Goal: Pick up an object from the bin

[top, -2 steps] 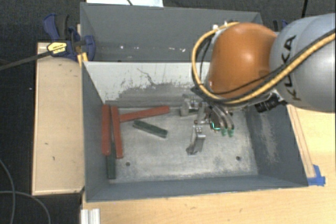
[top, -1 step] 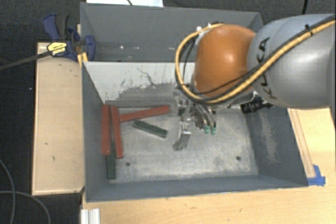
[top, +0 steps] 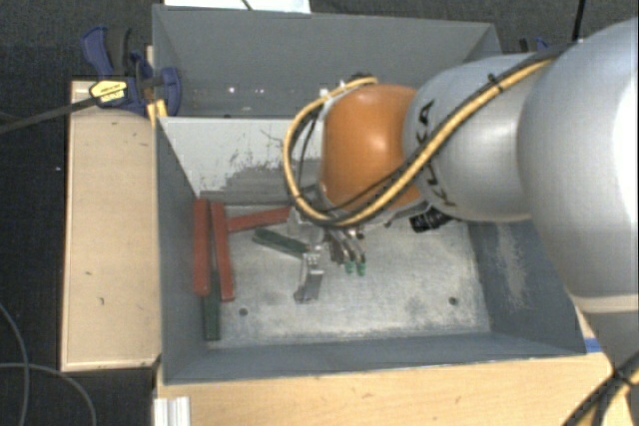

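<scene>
Gripper (top: 334,252) sits low over the bin (top: 419,299) floor, slightly toward 9 o'clock of the floor's middle, and is largely tucked under the orange cover (top: 364,155). The nearest thing we see is a dark green strip (top: 280,241), flat on the floor and tilted. One end is just beside the gripper at its 9 o'clock, and we can't tell if they touch. A small grey piece (top: 310,286) sits close at the gripper's 7 o'clock; we can't tell if it's loose or part of the tool. We also can't tell whether the gripper is spread or pressed together. Further out at 9 o'clock a red stick (top: 258,217) lies crosswise, one end toward the gripper. Its other end meets a red pair (top: 202,249) lying side by side along the bin's 9 o'clock wall. A dark stick (top: 212,319) lies at the lower end of that pair, near the 7 o'clock corner. A yellow-black cable (top: 295,165) loops round the cover. The arm (top: 519,145) enters from 3 o'clock.
</scene>
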### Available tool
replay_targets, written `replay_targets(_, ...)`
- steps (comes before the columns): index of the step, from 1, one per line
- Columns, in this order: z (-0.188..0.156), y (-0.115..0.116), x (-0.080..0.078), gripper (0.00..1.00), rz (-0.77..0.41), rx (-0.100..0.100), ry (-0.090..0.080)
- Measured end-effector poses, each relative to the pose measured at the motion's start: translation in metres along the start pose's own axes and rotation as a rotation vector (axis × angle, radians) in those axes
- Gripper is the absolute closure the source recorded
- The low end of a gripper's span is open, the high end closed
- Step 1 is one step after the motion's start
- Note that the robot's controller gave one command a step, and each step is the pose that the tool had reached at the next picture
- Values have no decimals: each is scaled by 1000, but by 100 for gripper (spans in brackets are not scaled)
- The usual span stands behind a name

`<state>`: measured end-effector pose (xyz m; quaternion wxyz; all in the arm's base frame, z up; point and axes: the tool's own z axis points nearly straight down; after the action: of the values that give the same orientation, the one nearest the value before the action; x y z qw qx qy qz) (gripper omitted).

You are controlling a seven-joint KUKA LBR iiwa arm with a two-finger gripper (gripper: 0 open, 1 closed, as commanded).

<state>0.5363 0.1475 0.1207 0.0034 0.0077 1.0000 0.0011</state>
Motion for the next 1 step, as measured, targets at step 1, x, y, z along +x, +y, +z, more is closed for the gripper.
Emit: replay_targets(1, 31, -16, -20, 0, 1, 0, 6)
